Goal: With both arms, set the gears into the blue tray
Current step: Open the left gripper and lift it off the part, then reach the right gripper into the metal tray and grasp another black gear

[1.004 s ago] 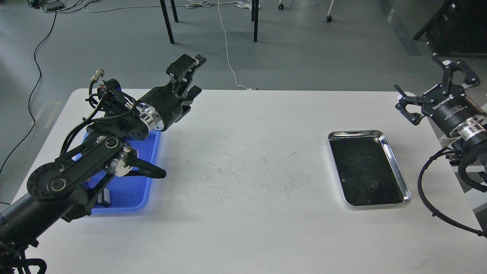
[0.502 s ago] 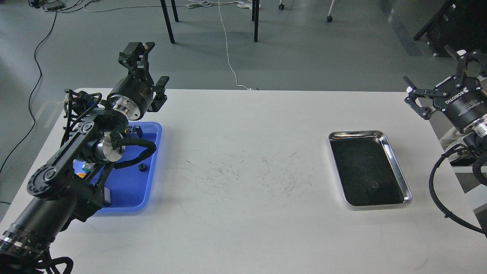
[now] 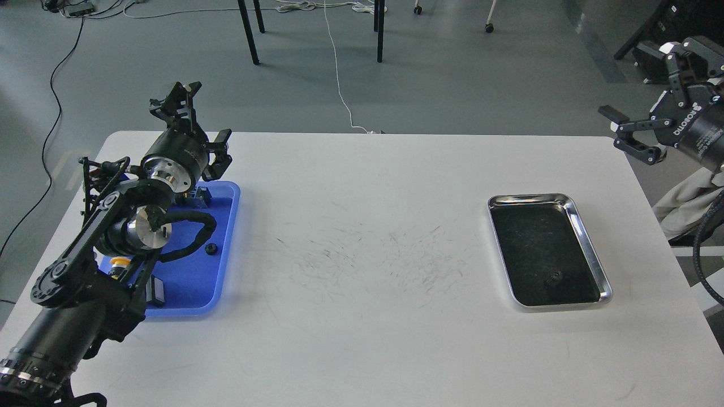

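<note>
The blue tray (image 3: 195, 285) lies at the table's left, partly under my left arm. One small black gear (image 3: 211, 249) rests inside it near its right rim. A second gear (image 3: 555, 276) lies in the steel tray (image 3: 588, 249) at the right. My left gripper (image 3: 199, 125) is raised over the blue tray's far end, open and holding nothing. My right gripper (image 3: 659, 93) hangs high beyond the table's far right corner, well away from the steel tray, its fingers spread open and empty.
The blue tray also holds push-button switches: a yellow-capped one (image 3: 117, 263) and dark parts (image 3: 155, 293) half hidden by my left arm. The white table (image 3: 362, 316) has scuff marks in its middle. Chair legs and cables are on the floor behind.
My left gripper swung left and back from over the table, uncovering the gear in the blue tray. My right gripper rose and drew back to the right, off the table's corner.
</note>
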`<state>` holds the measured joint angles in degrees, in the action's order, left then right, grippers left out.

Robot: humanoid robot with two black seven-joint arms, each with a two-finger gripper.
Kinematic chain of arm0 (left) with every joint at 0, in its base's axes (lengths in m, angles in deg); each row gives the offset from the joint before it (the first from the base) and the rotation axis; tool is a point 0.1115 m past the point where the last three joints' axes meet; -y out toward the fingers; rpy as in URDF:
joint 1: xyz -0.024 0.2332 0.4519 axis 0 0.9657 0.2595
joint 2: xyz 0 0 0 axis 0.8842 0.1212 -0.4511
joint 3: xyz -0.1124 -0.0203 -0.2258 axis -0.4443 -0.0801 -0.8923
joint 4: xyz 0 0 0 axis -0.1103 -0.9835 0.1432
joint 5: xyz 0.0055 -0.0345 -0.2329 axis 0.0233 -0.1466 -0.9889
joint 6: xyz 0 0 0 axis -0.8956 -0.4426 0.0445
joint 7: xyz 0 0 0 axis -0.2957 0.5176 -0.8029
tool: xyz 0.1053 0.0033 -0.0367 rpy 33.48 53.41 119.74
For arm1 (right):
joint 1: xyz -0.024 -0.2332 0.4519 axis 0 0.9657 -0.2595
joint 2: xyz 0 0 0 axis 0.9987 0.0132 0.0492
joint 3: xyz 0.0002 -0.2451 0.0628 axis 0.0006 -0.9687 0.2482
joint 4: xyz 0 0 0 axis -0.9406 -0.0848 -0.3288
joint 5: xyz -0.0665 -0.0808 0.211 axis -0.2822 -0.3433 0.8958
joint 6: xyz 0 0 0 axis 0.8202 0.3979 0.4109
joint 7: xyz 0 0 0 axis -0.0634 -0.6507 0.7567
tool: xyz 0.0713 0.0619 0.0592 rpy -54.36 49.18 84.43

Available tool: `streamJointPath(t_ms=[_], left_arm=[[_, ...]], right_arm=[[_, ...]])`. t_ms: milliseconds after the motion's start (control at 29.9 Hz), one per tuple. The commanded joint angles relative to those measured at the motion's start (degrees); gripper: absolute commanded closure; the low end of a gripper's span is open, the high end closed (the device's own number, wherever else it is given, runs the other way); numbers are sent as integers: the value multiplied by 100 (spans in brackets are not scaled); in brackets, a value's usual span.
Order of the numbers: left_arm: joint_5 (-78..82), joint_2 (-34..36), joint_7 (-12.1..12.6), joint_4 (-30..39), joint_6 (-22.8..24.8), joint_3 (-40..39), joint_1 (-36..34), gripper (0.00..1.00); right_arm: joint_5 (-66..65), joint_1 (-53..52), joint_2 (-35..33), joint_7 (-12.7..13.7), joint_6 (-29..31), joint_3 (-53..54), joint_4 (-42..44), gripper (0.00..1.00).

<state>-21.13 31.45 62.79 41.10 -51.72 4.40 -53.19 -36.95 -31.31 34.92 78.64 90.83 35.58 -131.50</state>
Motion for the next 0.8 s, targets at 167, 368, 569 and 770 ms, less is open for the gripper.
streamJointPath(t_ms=[167, 368, 569, 770], left_arm=[[24, 8, -110, 0, -22, -8, -6, 2], [33, 8, -110, 9, -30, -17, -6, 2], [50, 17, -110, 35, -30, -88, 55, 2], [59, 43, -119, 44, -30, -123, 126, 2]], right_arm=[[-2958, -2420, 176, 157, -4, -3198, -294, 2], [-3715, -3467, 712, 341, 49, -5415, -550, 2], [-4068, -3907, 818, 420, 242, -6155, -778, 2], [-4374, -3961, 389, 429, 397, -6630, -1024, 2]])
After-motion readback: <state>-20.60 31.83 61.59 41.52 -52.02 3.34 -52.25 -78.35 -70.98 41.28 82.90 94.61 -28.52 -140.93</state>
